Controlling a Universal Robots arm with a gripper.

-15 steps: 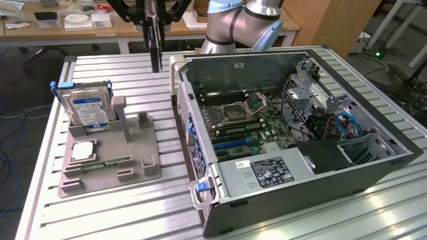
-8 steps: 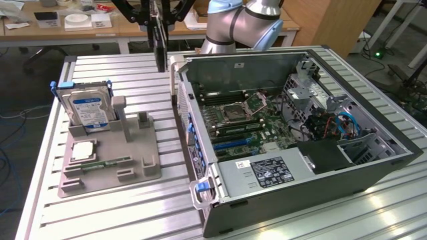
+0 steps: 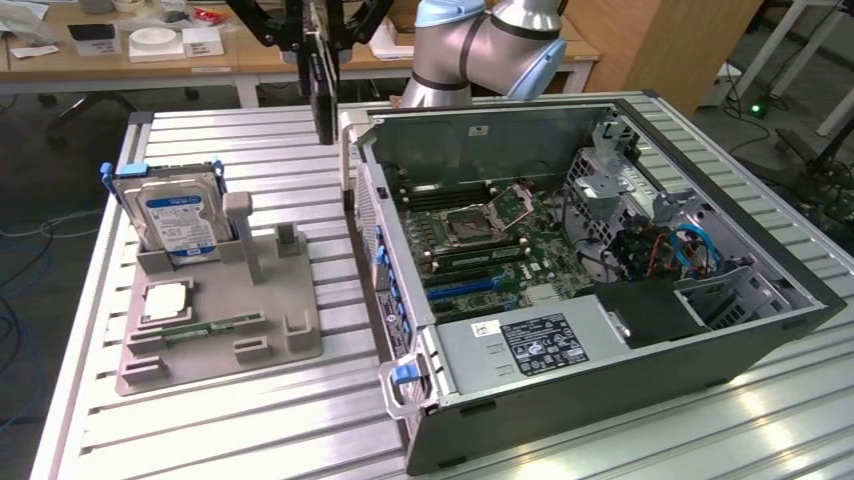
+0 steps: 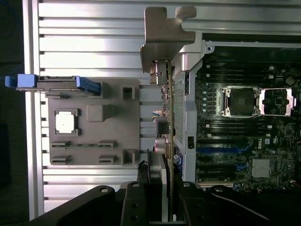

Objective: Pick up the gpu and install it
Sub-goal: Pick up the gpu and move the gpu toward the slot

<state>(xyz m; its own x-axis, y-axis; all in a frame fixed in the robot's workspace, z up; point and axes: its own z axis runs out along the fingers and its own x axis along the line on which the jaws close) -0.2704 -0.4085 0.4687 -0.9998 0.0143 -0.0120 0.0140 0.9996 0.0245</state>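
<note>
The gpu (image 3: pixel 322 95) is a thin dark card hanging edge-down in the air, with my gripper (image 3: pixel 315 40) shut on its upper edge. It hovers above the slatted table, just off the far corner of the open computer case (image 3: pixel 747 330) on the exterior view's left. In the wrist view the gpu (image 4: pixel 168 117) appears edge-on, its silvery end bracket (image 4: pixel 162 37) pointing away from my gripper (image 4: pixel 162 197), right beside the case wall. The motherboard (image 4: pixel 240 136) lies inside the case with blue slots showing.
A grey parts holder (image 3: pixel 267 310) sits on the table at the exterior view's left, carrying an upright hard drive (image 3: pixel 180 220), a processor chip (image 3: pixel 167 300) and a green memory stick (image 3: pixel 214 327). Desks and a cabinet stand behind the table.
</note>
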